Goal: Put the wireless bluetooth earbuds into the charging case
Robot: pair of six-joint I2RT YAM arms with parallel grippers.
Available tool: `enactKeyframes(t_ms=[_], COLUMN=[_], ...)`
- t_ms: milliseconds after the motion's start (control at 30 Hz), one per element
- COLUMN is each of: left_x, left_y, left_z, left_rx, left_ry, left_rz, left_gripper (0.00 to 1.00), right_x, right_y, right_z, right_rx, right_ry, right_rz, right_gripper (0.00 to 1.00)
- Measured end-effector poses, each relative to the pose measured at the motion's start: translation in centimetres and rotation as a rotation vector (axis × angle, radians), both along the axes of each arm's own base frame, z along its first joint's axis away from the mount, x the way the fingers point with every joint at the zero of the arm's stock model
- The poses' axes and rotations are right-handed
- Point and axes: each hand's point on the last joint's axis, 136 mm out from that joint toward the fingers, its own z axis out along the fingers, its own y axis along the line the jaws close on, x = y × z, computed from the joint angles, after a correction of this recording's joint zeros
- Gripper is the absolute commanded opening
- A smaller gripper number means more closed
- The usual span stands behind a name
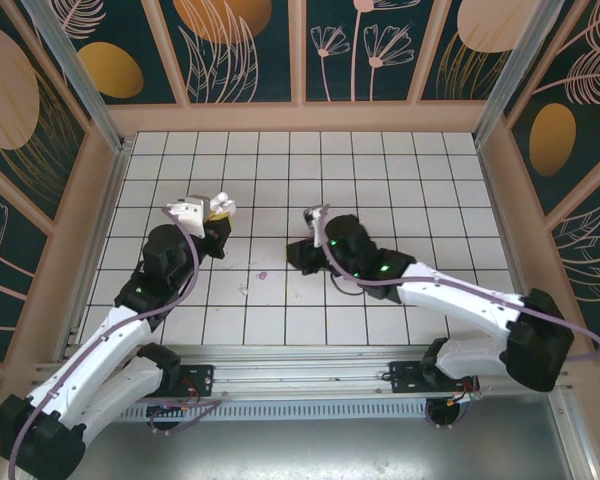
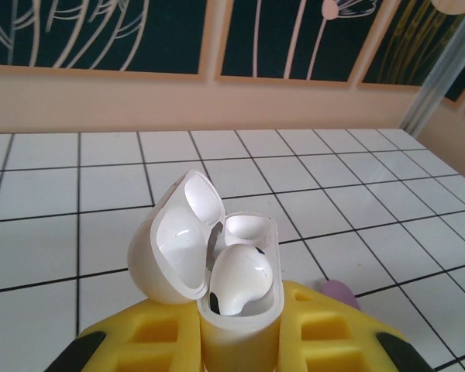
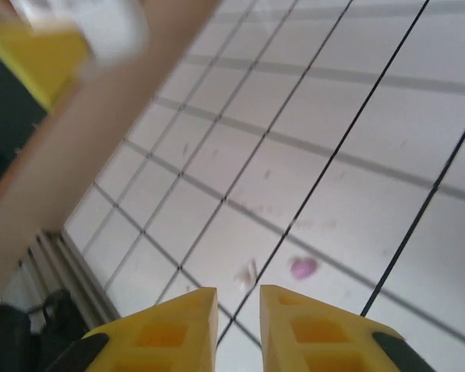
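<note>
My left gripper (image 2: pixel 240 314) is shut on the white charging case (image 2: pixel 236 333), held upright with its lid (image 2: pixel 174 248) swung open to the left. One white earbud (image 2: pixel 240 275) sits in the near socket; the far socket (image 2: pixel 248 230) is empty. From above, the left gripper (image 1: pixel 208 211) holds the case (image 1: pixel 222 205) left of centre. My right gripper (image 3: pixel 239 298) hangs over the tiles, open by a narrow gap with nothing in it. Just beyond its fingertips lie a pale purple lump (image 3: pixel 303 267) and a white earbud (image 3: pixel 248 273). The top view shows the purple lump (image 1: pixel 262 275) left of the right gripper (image 1: pixel 298 258).
A small pale purple piece (image 2: pixel 339 293) peeks out behind my left gripper's right finger; what it is I cannot tell. A wooden rim and patterned walls (image 1: pixel 300 115) enclose the white tiled floor (image 1: pixel 400 180). The metal rail (image 1: pixel 310 375) runs along the near edge.
</note>
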Motion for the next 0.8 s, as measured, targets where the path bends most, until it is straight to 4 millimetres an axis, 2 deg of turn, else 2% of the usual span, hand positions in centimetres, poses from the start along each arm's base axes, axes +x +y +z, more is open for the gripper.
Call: enactKeyframes(t_ms=[200, 267, 333, 433, 600, 800], left_x=[-1.1, -1.4, -1.7, -2.0, -2.4, -2.6], left_y=[2.3, 2.8, 3.3, 3.8, 4.4, 4.6], left_z=[1.4, 1.7, 1.8, 1.9, 2.1, 1.7], left_rx=[0.01, 0.014, 0.023, 0.034, 0.045, 0.073], left_ry=[-0.039, -0.049, -0.053, -0.056, -0.067, -0.058], left_rz=[0.088, 0.105, 0.121, 0.139, 0.157, 0.161], left_gripper=[0.0, 0.0, 0.0, 0.0, 0.0, 0.0], right_x=[-4.3, -5.3, -5.6, -5.2, -5.1, -6.3], right_y=[6.8, 8.3, 9.7, 11.7, 13.5, 14.3], right_z=[-6.5, -8.5, -10.0, -11.0, -13.0, -17.3], right_rx=[-0.067, -0.1, -0.134, -0.166, -0.216, -0.346], right_ry=[0.13, 0.17, 0.203, 0.213, 0.236, 0.292], right_rz=[0.189, 0.239, 0.272, 0.31, 0.363, 0.42], right_gripper=[0.09, 0.09, 0.09, 0.08, 0.06, 0.04])
